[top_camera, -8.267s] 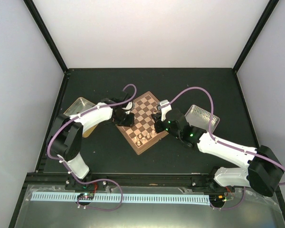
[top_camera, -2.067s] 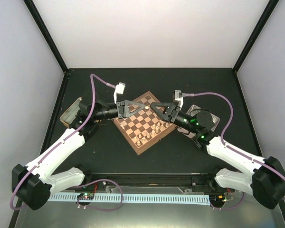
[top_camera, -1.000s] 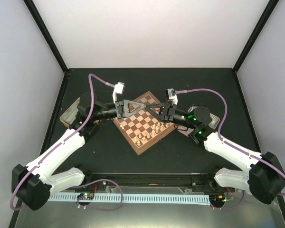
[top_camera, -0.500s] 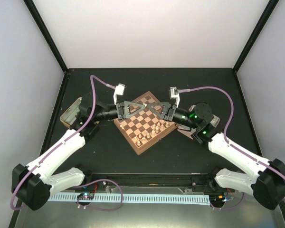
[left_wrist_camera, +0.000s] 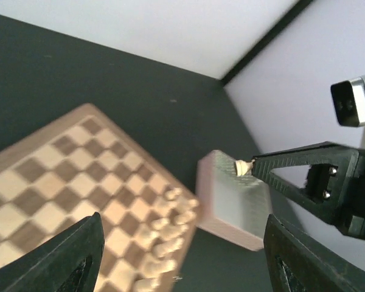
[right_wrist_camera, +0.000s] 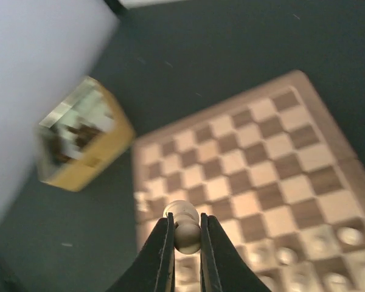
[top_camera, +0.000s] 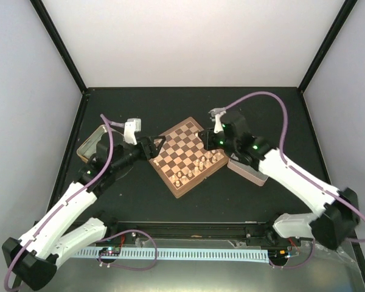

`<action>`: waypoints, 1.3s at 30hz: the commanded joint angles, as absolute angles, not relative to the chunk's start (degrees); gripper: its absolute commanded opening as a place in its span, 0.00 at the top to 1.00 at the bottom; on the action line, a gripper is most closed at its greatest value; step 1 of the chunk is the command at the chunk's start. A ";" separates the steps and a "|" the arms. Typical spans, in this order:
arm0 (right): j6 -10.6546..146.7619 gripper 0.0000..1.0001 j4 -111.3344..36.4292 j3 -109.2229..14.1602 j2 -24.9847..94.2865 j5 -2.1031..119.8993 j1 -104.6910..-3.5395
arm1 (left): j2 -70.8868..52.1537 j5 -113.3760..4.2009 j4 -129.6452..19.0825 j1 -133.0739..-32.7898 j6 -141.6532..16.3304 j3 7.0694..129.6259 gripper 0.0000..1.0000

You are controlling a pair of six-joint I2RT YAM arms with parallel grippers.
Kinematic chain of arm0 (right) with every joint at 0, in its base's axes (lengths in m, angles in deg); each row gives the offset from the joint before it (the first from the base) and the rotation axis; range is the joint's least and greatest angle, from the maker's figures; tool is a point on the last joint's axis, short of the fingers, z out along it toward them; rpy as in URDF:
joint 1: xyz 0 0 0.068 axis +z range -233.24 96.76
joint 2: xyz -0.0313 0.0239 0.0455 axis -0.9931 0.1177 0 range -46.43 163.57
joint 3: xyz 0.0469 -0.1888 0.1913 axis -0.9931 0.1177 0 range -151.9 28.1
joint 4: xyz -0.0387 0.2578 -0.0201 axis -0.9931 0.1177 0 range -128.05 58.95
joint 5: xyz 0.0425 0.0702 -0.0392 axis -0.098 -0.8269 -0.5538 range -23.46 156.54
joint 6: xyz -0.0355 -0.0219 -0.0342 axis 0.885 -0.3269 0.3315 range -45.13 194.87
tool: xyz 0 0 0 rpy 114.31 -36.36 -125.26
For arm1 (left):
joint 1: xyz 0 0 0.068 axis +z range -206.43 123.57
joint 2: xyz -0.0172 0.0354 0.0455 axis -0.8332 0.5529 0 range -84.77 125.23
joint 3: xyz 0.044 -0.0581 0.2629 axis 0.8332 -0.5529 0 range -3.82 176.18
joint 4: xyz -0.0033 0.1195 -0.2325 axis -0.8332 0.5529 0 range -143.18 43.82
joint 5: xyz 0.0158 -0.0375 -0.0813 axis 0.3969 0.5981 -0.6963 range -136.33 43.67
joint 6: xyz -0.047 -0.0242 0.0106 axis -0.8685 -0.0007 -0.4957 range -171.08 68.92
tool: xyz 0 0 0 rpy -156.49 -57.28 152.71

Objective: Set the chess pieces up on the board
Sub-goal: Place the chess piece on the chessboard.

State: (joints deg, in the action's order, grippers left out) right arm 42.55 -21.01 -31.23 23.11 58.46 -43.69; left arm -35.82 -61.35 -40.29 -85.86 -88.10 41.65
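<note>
- Between the tips of the right gripper (right_wrist_camera: 187, 226), a cream piece (right_wrist_camera: 182, 213) is pinched, with both fingers pressed onto it
- Just below those tips lies the board (right_wrist_camera: 243, 164); the piece hangs over its squares and touches none
- Down and back toward that arm's base, the cream rows (top_camera: 200, 163) already stand along the board's near right edge
- Half a second ago the two grippers met tip to tip over the board's far half; now they are well apart, and the piece has gone with the right one
- Off the board's left corner, the left gripper (left_wrist_camera: 182, 243) has drawn back toward its own base, its jaws spread wide with nothing between them
- Far ahead of the left tips, the right arm's piece shows against the tin (left_wrist_camera: 231, 201) beside the board
- The hand-over looks finished, so the right arm's job is now to lower the piece onto a free square by the cream rows; most of the board is still bare
</note>
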 commanded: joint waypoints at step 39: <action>63.14 0.95 18.48 -63.28 67.85 71.56 -34.84 | -37.35 -45.81 -33.51 -85.08 -75.90 35.02 0.24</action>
